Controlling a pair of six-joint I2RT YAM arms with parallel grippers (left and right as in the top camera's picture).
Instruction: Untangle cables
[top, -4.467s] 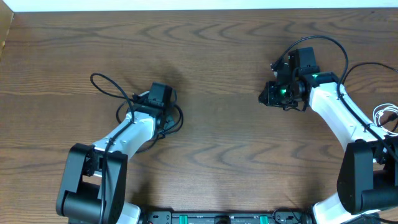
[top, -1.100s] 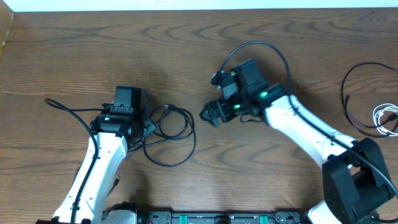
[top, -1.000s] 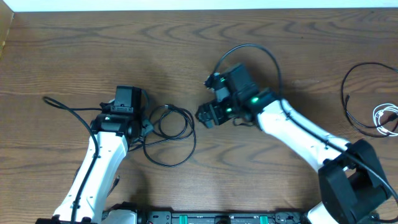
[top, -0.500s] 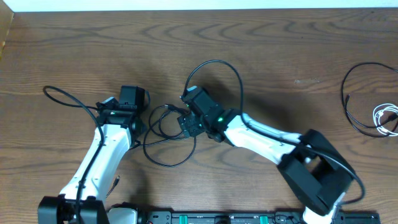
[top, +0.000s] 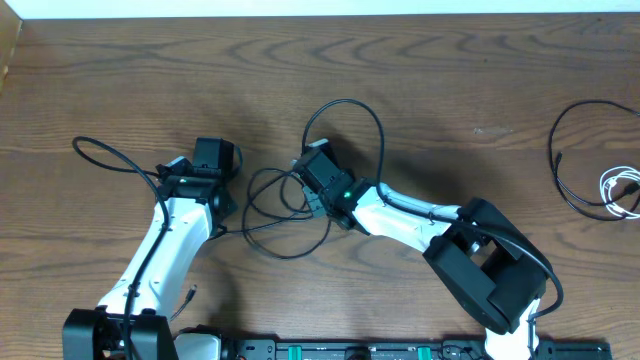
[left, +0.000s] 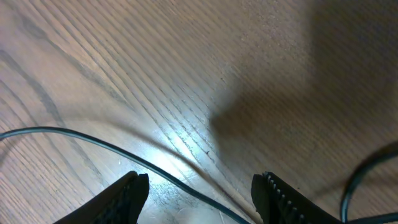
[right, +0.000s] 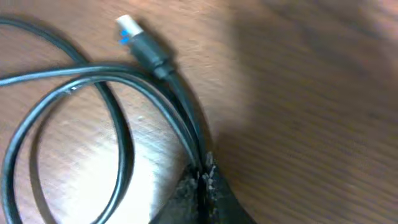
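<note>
On the table (top: 450, 80), the right tool (right: 200, 182) pinches a cable (right: 182, 102).

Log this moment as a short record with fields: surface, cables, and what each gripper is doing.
surface: brown wood-grain table
centre cable: thin black looped cable ending in a black plug with a blue-and-white tip, lying on the table
right gripper: shut on that cable's strands just past the plug
left gripper: open, fingers either side of a thin black cable strand; whether it is the same cable cannot be told
far right: separate thin black cable loop and coiled white cable, both untouched
</note>
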